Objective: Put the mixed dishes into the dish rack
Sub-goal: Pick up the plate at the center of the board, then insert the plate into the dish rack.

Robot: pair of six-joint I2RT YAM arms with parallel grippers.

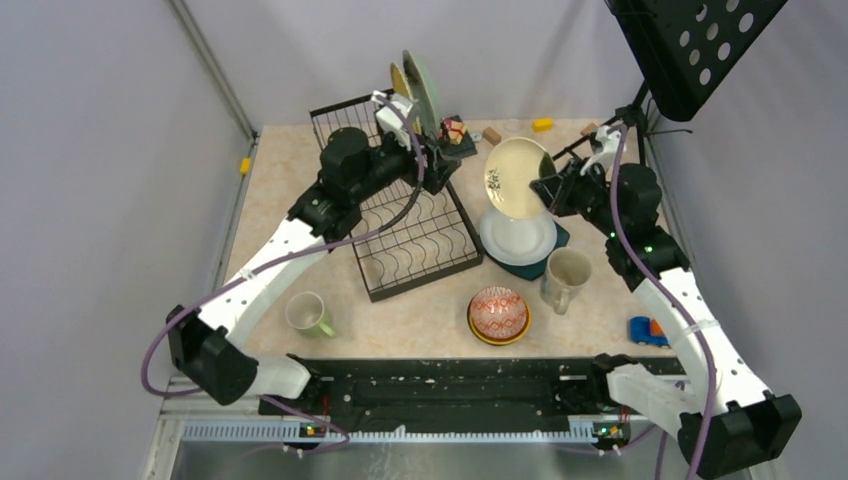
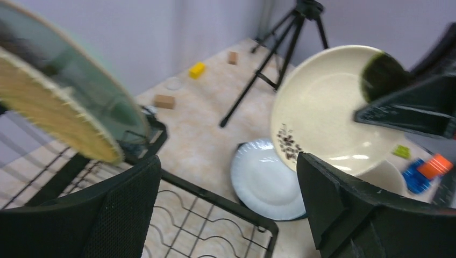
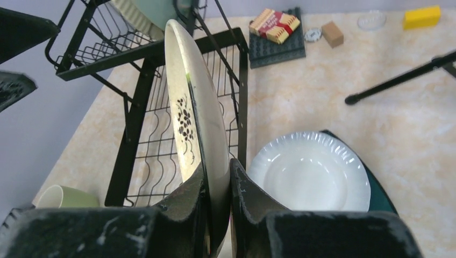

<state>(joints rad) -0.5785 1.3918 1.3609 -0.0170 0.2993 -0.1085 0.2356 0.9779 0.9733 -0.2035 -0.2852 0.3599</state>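
The dish rack (image 1: 415,235) sits on the counter (image 1: 420,330) at about 11 o'clock from its middle. Its flat wire tray points toward 5 o'clock and its raised section is at the far end. Two plates stand on edge in that raised section, a teal plate (image 1: 425,88) and just beside it a yellow plate (image 1: 399,80).

The left pincer (image 2: 226,161) hangs beside these two plates with its jaws spread wide and nothing between them. The rack's wavy wires show below it.

The right pincer (image 3: 216,201) is clamped tight on the rim of the flowered plate (image 3: 183,97), a cream one with a dark print. It holds the plate tilted in the air at about 2 o'clock, off the rack's right side and over the white plate (image 1: 517,240).

The white plate lies flat on a dark teal plate (image 1: 558,243). A cream mug (image 1: 566,278) stands at 5 o'clock from that stack. A red-patterned bowl (image 1: 498,311) is nested in a yellow-orange bowl (image 1: 505,339) at 6 o'clock of the counter. A green mug (image 1: 308,313) stands at 8 o'clock, near the rack's near corner.
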